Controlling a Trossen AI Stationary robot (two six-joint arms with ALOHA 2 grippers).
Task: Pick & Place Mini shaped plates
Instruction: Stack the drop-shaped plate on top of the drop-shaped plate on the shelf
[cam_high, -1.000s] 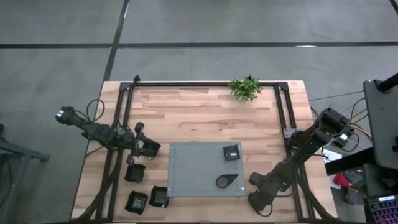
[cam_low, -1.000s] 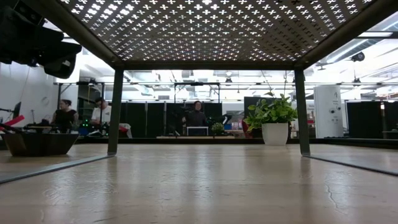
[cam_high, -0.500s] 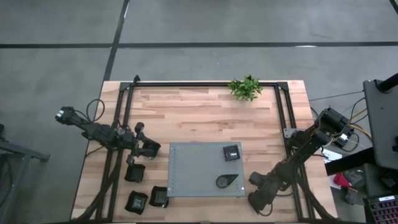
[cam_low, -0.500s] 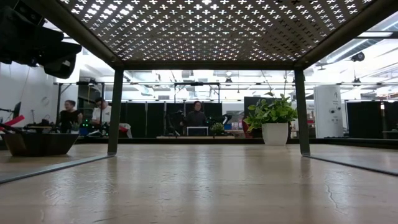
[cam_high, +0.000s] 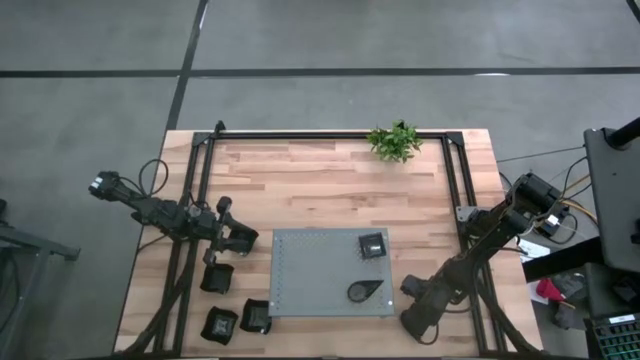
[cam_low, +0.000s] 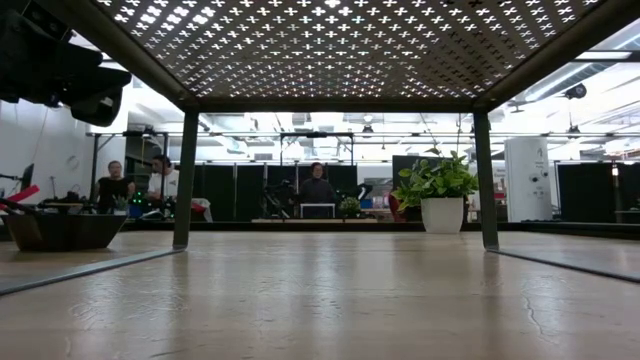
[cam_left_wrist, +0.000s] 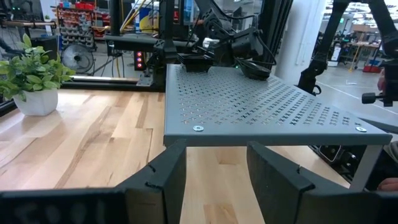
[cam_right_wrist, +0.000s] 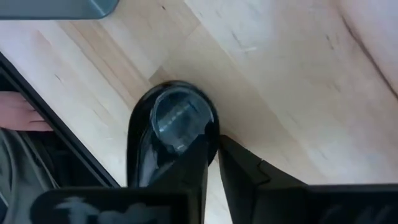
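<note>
On the raised grey dotted mat (cam_high: 310, 270) lie a small square black plate (cam_high: 372, 245) and a teardrop black plate (cam_high: 365, 291). Four more black plates rest on the wood to the mat's left (cam_high: 216, 278), (cam_high: 220, 324), (cam_high: 256, 316). My left gripper (cam_high: 240, 240) is open and empty, level at the mat's left edge (cam_left_wrist: 217, 174). My right gripper (cam_high: 415, 322) is near the table's front right, shut on the rim of another black teardrop plate (cam_right_wrist: 168, 130). My right gripper holds the teardrop plate by the rim of its rounded end (cam_right_wrist: 213, 124). One finger (cam_right_wrist: 196, 162) lies over the hollow inside and the other (cam_right_wrist: 242, 165) outside. The fingers slant down from above. Whether the plate rests on the wood or is lifted, I cannot tell.
A small green plant (cam_high: 395, 141) stands at the table's far edge. A black frame (cam_high: 200, 200) runs round the table. A person's hand (cam_right_wrist: 15, 112) shows beyond the table's edge in the right wrist view. Bare wood lies between the mat and the plant.
</note>
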